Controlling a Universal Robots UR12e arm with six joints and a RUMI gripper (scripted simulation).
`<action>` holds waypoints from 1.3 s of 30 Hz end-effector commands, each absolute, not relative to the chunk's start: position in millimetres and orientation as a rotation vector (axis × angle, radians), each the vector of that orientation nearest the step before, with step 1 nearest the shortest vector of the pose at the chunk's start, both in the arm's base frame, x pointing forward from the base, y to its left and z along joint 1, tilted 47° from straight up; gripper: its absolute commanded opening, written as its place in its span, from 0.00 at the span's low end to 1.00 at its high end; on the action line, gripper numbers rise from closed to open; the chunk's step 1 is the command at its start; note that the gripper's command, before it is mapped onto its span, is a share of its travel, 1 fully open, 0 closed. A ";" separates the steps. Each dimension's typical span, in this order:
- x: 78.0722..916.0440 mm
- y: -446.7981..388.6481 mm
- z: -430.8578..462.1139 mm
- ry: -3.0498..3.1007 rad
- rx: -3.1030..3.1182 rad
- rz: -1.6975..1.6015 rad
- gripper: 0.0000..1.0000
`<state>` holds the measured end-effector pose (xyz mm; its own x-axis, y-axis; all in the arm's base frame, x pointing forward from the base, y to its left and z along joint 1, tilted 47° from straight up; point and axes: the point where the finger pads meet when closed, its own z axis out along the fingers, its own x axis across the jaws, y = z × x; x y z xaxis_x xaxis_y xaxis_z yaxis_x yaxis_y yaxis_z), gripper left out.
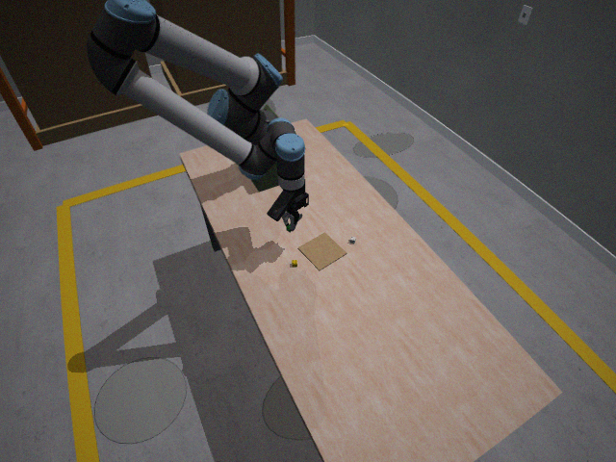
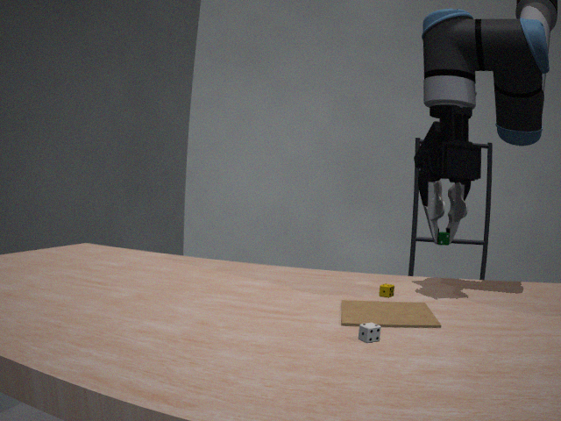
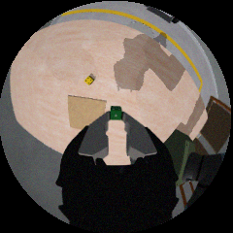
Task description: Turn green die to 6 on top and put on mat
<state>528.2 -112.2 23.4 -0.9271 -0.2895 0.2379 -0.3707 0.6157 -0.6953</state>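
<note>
My gripper (image 1: 289, 224) (image 2: 443, 235) (image 3: 116, 112) is shut on the small green die (image 1: 288, 227) (image 2: 443, 238) (image 3: 116, 114) and holds it well above the table. The square tan mat (image 1: 321, 250) (image 2: 389, 313) (image 3: 84, 112) lies flat on the wooden table (image 1: 397, 347) (image 2: 181, 317) (image 3: 53, 63), a little off to the side below the gripper. I cannot tell which face of the green die is up.
A yellow die (image 1: 294, 263) (image 2: 386, 290) (image 3: 89, 80) sits on the table just off one mat edge. A white die (image 1: 352, 241) (image 2: 369, 332) sits just off the opposite edge. A dark metal frame (image 2: 486, 212) stands behind the table. Yellow floor tape (image 1: 69, 308) borders the work cell.
</note>
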 end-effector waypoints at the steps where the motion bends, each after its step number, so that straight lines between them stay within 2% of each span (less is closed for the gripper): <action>1: 532.7 -109.5 20.8 -2.770 0.467 1.226 0.03; 39: 594.9 -54.7 -40.9 -3.019 -1.193 1.283 0.03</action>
